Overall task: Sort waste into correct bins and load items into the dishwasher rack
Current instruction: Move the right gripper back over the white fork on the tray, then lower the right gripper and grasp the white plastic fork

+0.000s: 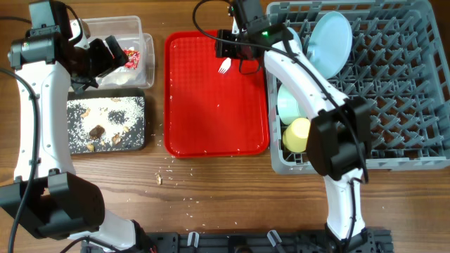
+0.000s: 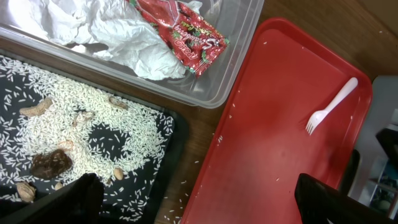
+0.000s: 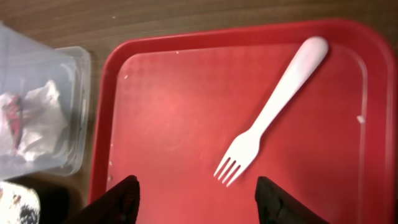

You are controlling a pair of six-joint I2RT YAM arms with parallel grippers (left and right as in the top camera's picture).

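White plastic fork (image 3: 267, 118) lies loose on the red tray (image 3: 161, 93), seemingly the only item not in the dishwasher rack (image 1: 394, 84), so your right gripper (image 3: 199, 200) hangs over it half open and empty, ready to drop, while your left gripper (image 2: 205, 205) idles wide open and empty by the clear tub (image 2: 236, 56).

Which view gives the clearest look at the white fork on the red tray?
Right wrist: the white fork lies whole and large, tines distinct. Left wrist shows the fork smaller, off to the right. Overhead shows the fork only as a tiny white shape.
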